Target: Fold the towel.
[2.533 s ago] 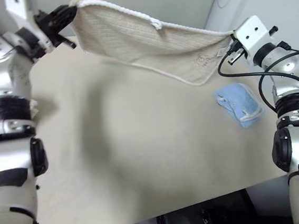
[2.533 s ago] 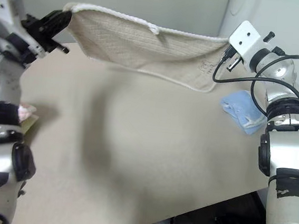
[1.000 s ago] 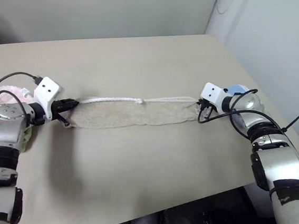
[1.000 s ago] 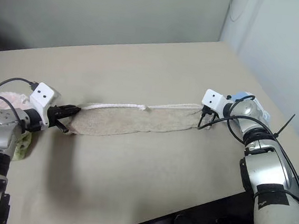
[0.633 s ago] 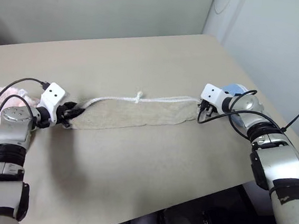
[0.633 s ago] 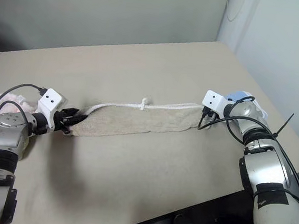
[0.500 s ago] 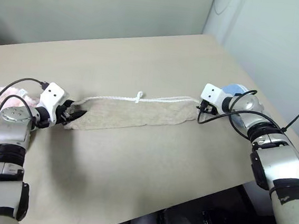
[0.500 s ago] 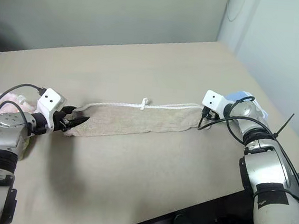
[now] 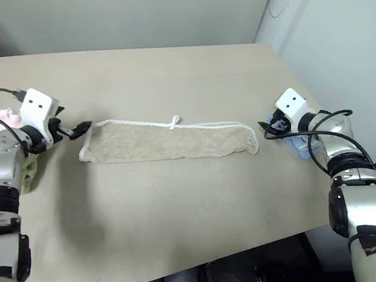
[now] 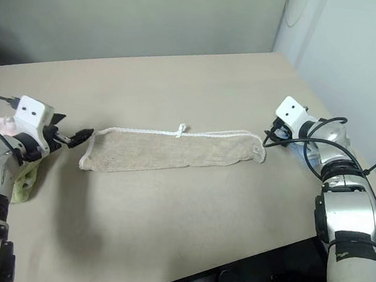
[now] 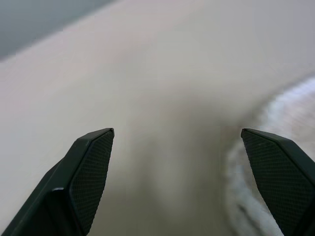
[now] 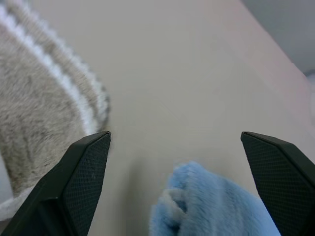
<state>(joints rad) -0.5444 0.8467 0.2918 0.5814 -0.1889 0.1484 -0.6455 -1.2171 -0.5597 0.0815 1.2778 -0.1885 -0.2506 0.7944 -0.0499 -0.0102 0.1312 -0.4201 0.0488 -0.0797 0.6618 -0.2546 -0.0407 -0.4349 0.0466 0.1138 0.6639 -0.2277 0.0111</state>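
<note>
The towel (image 9: 169,143) is laid flat on the surface (image 9: 188,208) as a long, narrow band, its long axis running from the robot's left to its right across the middle of the work area. The white corded edge and the small loop (image 9: 174,121) are found along the far long side. One lengthwise fold appears to have been made; a crosswise fold is judged to remain.

Each short end is flanked by one hand. The left hand (image 9: 77,129) is held just beside the left end, apart from the cloth, with its fingers spread wide and nothing between them. The right hand (image 10: 273,136) is held just beside the right end, likewise spread wide and empty. Neither hand is clearly nearer; each end can be reached by its own arm.

A light blue cloth (image 12: 216,206) is seen close under the right hand, and a pink and green bundle (image 10: 21,181) lies beneath the left arm.
</note>
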